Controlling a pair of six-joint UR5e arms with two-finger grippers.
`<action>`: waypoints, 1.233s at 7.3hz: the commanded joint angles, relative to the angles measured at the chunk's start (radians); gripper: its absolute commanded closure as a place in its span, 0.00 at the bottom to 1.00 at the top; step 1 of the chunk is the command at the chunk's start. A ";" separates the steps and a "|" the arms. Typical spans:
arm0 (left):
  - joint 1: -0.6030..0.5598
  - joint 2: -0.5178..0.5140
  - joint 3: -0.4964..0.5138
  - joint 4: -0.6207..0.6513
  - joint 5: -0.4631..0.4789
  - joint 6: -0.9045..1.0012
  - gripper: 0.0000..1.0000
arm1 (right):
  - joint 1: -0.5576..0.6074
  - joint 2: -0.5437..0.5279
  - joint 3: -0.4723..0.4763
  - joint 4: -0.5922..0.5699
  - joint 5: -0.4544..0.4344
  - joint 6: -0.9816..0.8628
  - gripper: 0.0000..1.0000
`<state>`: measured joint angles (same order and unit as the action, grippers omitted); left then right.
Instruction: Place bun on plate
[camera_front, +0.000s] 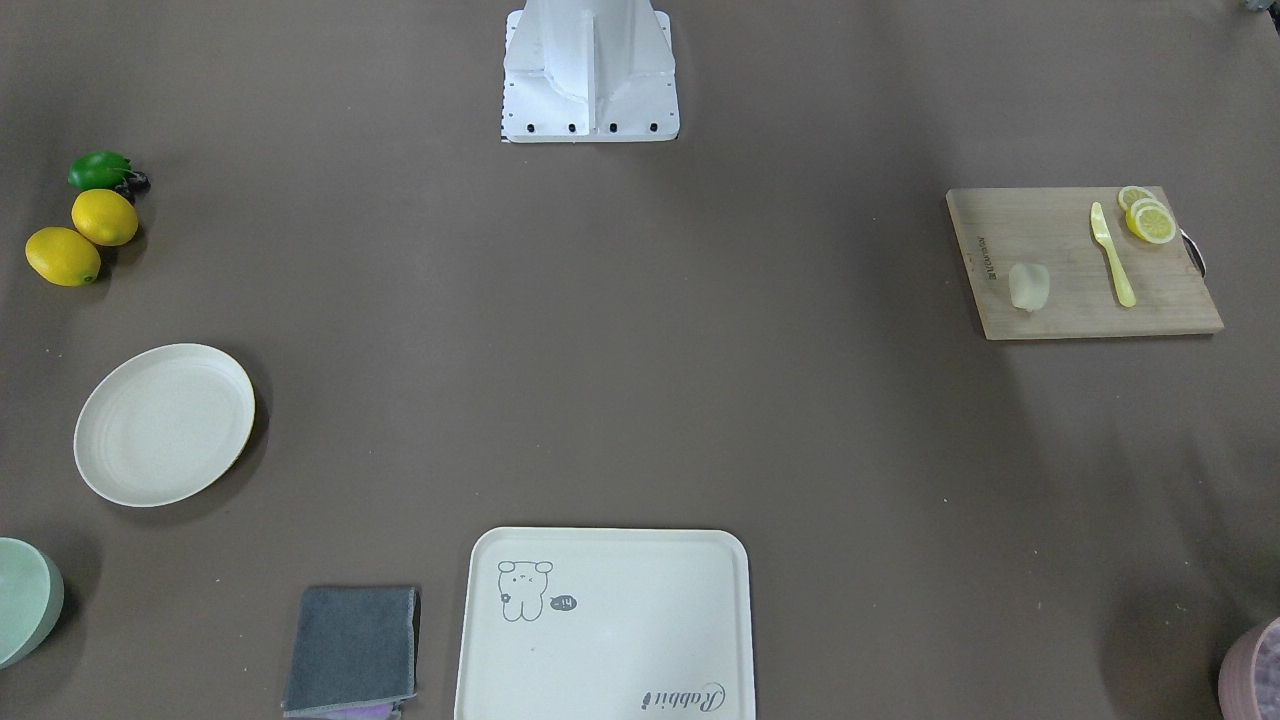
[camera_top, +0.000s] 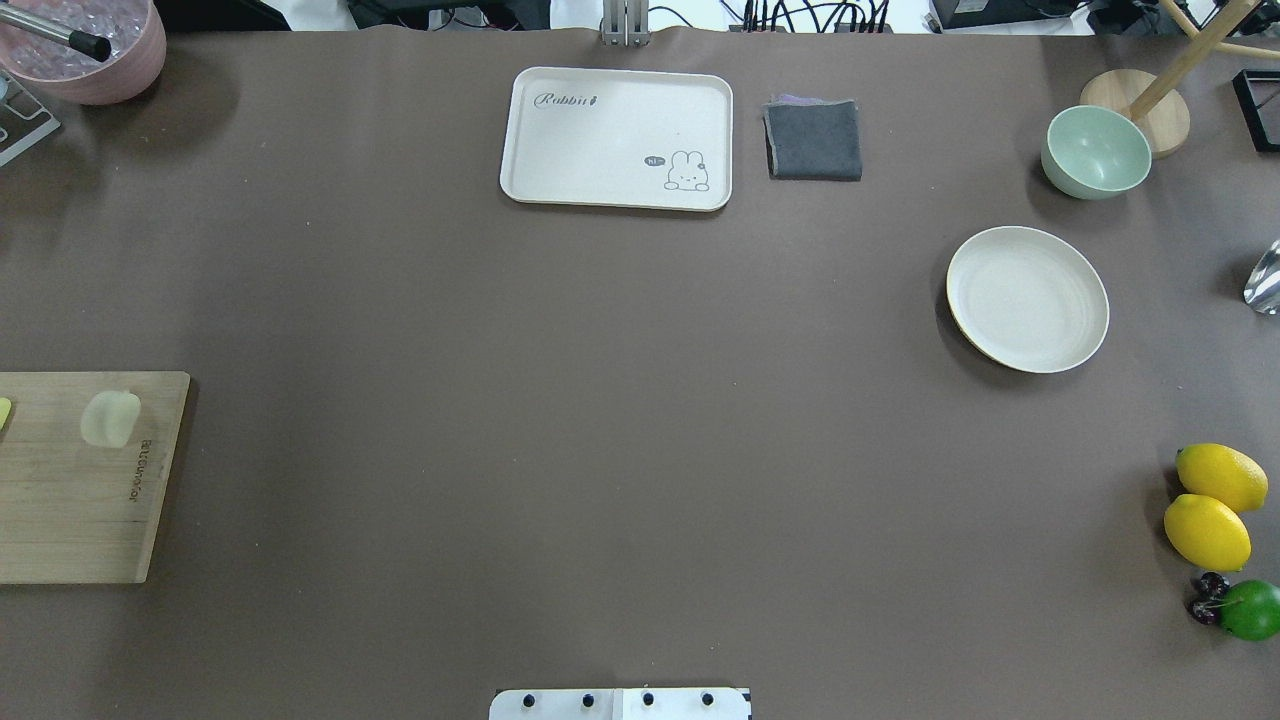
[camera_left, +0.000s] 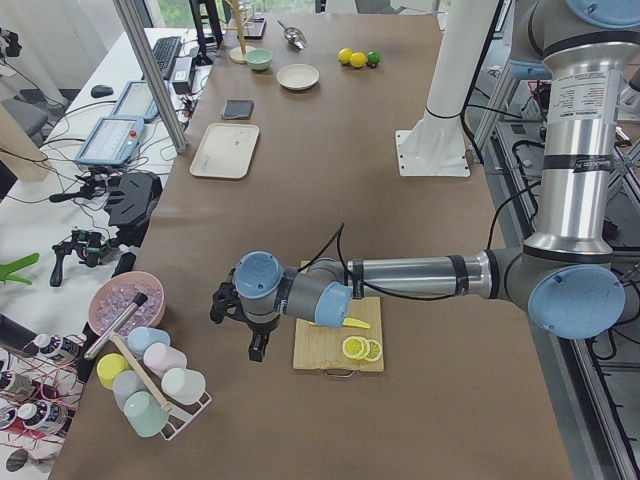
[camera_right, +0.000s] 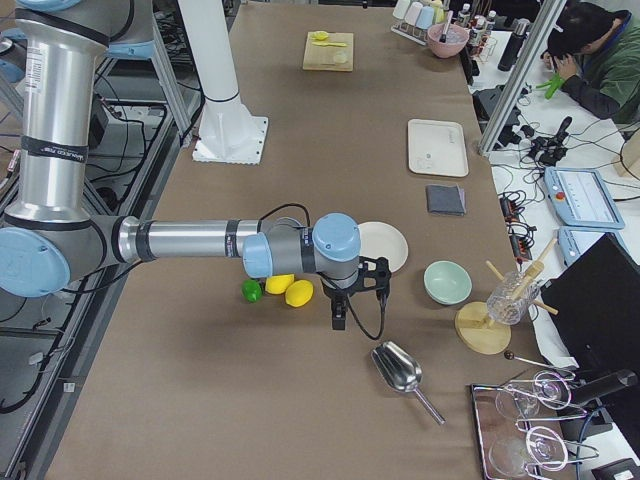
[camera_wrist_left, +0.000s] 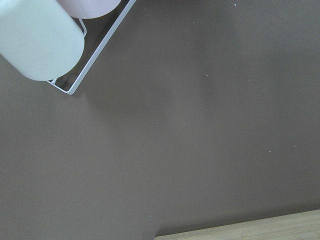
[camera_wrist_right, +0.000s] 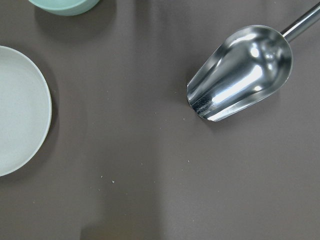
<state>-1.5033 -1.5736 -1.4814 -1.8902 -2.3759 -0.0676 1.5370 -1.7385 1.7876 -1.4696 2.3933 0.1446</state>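
Bun (camera_front: 1029, 286) lies on the wooden cutting board (camera_front: 1080, 310) at the robot's left end of the table (camera_front: 640, 350), beside a pale yellow knife (camera_front: 1112, 255) and some overlapping lemon slices (camera_front: 1148, 218) at one corner of the board. You find the plate (camera_front: 165, 425) well apart from it, at the table's other end on the robot's right, so the bun is not yet on the plate. The left end effector (camera_left: 257, 352) hangs over the table just off the board's outer edge, fingers pointing down, near a cluster of pastel cups (camera_left: 165, 358). Its wrist camera shows you only table, two of the cups and a strip of the board. The right end effector (camera_right: 338, 318) hangs fingers down beside the plate. Its wrist camera catches the plate's rim, a metal scoop (camera_wrist_right: 240, 80) and the edge of a pale green bowl (camera_top: 1095, 152). Both end effectors show only in the side views, and both are spread open. Two lemons (camera_front: 104, 217) sit near the plate, and a tray (camera_front: 610, 640) and a folded grey cloth (camera_front: 352, 640) lie along the edge across from the robot
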 joint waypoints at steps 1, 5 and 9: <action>0.000 0.001 0.013 0.000 0.003 0.005 0.02 | 0.000 0.001 0.001 0.000 0.000 0.007 0.00; 0.000 0.006 0.012 0.002 0.001 0.002 0.02 | 0.000 0.002 0.003 0.000 0.000 0.010 0.00; -0.005 0.001 -0.043 -0.003 -0.002 0.000 0.02 | 0.000 0.011 0.003 0.002 0.000 0.010 0.00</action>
<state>-1.5071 -1.5694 -1.4949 -1.8913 -2.3753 -0.0673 1.5370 -1.7327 1.7901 -1.4693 2.3942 0.1561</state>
